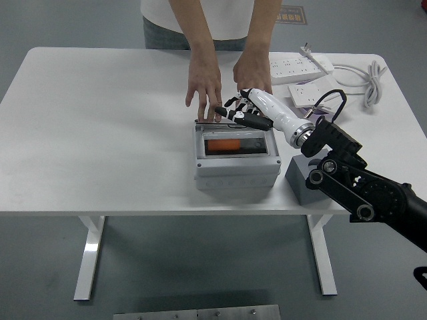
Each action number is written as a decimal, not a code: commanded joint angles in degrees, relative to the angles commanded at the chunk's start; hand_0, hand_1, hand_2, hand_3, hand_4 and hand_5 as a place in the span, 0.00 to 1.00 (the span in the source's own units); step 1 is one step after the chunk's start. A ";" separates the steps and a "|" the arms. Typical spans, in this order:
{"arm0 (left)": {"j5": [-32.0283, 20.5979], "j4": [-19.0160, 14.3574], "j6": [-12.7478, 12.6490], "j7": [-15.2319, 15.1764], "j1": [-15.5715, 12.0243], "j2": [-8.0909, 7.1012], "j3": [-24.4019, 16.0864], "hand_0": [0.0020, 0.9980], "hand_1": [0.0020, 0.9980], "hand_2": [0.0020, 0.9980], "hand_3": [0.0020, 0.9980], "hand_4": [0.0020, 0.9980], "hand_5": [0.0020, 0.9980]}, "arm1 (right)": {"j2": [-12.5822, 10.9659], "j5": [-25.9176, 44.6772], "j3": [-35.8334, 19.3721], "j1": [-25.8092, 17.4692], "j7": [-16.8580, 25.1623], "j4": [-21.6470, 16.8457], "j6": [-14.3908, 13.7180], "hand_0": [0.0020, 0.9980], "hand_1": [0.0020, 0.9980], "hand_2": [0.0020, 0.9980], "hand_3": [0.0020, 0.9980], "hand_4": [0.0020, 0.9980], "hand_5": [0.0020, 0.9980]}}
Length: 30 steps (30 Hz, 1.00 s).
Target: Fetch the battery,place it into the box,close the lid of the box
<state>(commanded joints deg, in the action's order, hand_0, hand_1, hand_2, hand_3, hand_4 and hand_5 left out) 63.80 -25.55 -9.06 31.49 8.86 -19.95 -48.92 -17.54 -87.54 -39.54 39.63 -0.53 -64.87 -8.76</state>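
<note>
A grey box (236, 163) stands at the table's middle front. An orange battery (223, 144) lies inside it, seen through the open top, with the lid standing open at the box's far edge. My right hand (237, 113) reaches in from the right and hovers over the box's far edge, fingers spread and holding nothing. A person at the far side rests one hand (204, 90) on the table just behind the box and the other hand (251, 71) behind my hand. My left arm is out of view.
A small grey block (301, 177) sits right of the box, under my right forearm. White power strips (301, 65) and a coiled white cable (371, 83) lie at the table's back right. The table's (93, 127) left half is bare white surface.
</note>
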 joint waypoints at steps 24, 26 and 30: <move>-0.05 -0.03 0.05 0.01 -0.04 0.08 0.04 0.63 0.70 0.57 0.54 0.50 0.00 | -0.46 -0.03 -0.88 -0.82 0.00 -0.22 0.26 0.36 0.37 0.52 0.64 0.96 1.00; -0.07 -0.04 0.06 0.01 -0.06 0.11 0.05 0.63 0.70 0.57 0.54 0.50 0.00 | -0.65 -0.43 -1.78 -0.98 -0.18 -0.28 0.46 0.35 0.37 0.51 0.64 0.96 1.00; -0.10 -0.05 0.08 0.05 -0.15 0.16 0.07 0.63 0.70 0.57 0.54 0.50 0.00 | -1.19 -1.28 -4.30 -1.40 -0.34 -0.32 0.70 0.35 0.37 0.51 0.64 0.96 1.00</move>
<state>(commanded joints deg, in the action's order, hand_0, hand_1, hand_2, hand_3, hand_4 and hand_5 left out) 63.70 -25.60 -8.98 31.54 8.71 -19.78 -48.86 -18.73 -88.81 -43.84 38.23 -0.87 -65.19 -8.06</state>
